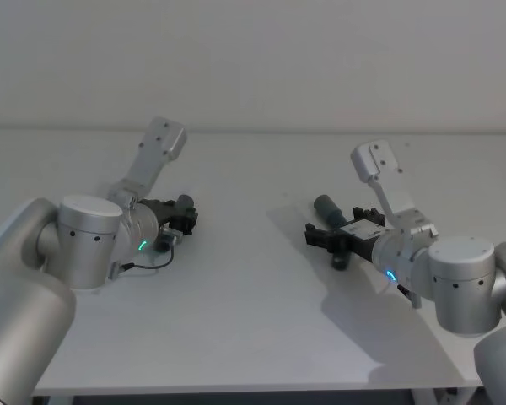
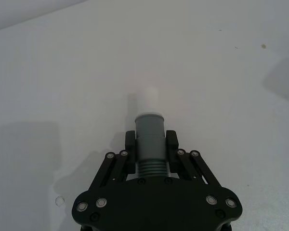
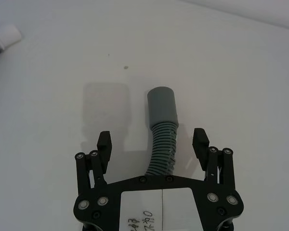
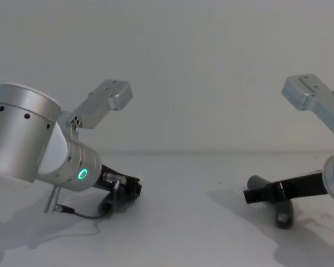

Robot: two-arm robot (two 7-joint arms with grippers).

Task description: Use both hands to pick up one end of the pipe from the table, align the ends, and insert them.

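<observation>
In my left wrist view, my left pincer (image 2: 150,143) was clenched on the first tube piece (image 2: 149,127). The fingers (image 2: 130,140) pressed its smooth grey collar from both sides, and the white tip (image 2: 147,98) stuck out ahead over the table (image 2: 62,72). I judge I gripped behind the tip so that it stayed bare and free to enter a socket. Whether that piece was lifted off the table I could not tell.

In my right wrist view, my right pincer (image 3: 152,143) was released, its fingers (image 3: 103,144) spread wide to either side of the second tube piece (image 3: 163,139). That piece lay flat on the table, touching neither finger, with its grey collar (image 3: 162,107) ahead of them. Straddling the ribbed part would, I judge, let me close behind the collar and leave its mouth clear.

In the head view, the left pincer (image 1: 184,218) was low over the table's (image 1: 253,337) left half and the right pincer (image 1: 320,237) low over its right half. They were well apart, and both pointed roughly toward the table's middle, where I judge the two mouths would have to meet.

In the chest view, the left pincer (image 4: 128,189) hung nose-down close to the table. The right pincer (image 4: 261,194) reached in just above it, over the second tube piece (image 4: 284,216) resting there.
</observation>
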